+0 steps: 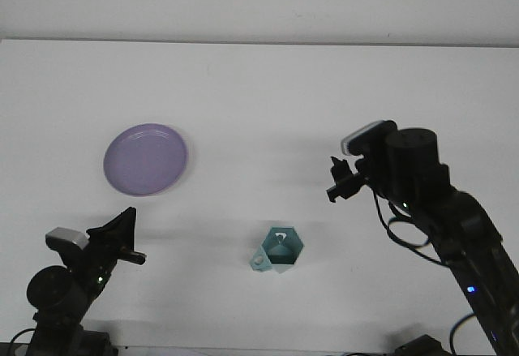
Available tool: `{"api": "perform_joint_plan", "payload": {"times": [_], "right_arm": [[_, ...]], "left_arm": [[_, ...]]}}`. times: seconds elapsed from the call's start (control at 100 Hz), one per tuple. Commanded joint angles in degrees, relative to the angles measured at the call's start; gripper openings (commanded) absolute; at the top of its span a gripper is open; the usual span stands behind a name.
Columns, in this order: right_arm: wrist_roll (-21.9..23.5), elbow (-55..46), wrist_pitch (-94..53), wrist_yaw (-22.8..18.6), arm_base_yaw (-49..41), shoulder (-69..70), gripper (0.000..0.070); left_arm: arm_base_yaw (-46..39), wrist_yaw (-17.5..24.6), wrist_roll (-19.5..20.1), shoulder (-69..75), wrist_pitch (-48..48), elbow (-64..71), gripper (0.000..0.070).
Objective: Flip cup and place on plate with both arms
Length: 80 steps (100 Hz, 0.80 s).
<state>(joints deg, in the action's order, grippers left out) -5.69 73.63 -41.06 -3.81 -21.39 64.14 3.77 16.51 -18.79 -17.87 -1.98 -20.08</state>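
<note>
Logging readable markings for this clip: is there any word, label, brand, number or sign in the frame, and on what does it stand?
None can be read.
The purple plate and the teal cup show no print.
The right gripper and left gripper carry no readable label; only small lit dots show on the arms, no characters.
The white table is unmarked.

You get bright, even overhead light; the white desk [268,88] is near washed-out, shadows soft, focus slightly soft.
</note>
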Motion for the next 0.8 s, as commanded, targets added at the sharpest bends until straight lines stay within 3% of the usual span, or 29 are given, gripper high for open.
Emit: {"api": "perform_joint_plan", "payload": {"times": [0.0,0.07,0.29,0.55,0.6,0.71,0.74,0.79], "right_arm": [[1.73,-7.37,6.99,-0.04,1.44,-5.62,0.0373],[1.99,-14.91,12.96,0.52,3.48,-11.74,0.0373],[2.86,-33.40,23.98,2.38,7.15,-27.54,0.0373],[2.95,-44.68,26.12,6.56,7.65,-39.60,0.0372],[3.37,-45.53,26.10,7.26,7.65,-41.11,0.0372],[4.20,-46.14,26.38,8.35,7.65,-42.99,0.0372],[4.20,-46.14,26.49,8.39,7.65,-43.17,0.0372],[4.20,-46.14,26.49,8.39,7.65,-43.17,0.0372]], "left_arm": [[0.11,2.29,-0.07,-5.11,-0.72,-3.54,0.0012],[0.59,4.00,0.94,-11.08,-2.91,-7.89,0.0013],[7.89,6.32,9.97,-29.66,-13.79,-24.52,0.0013],[19.93,6.29,18.23,-48.81,-30.10,-44.50,0.0030],[21.86,6.27,19.58,-52.39,-33.35,-48.09,0.0131],[25.07,6.27,20.17,-59.10,-38.62,-54.60,0.0506],[25.81,6.27,20.20,-60.67,-39.74,-56.08,0.0548],[27.08,6.27,20.33,-63.08,-41.35,-58.18,0.0550]]}}
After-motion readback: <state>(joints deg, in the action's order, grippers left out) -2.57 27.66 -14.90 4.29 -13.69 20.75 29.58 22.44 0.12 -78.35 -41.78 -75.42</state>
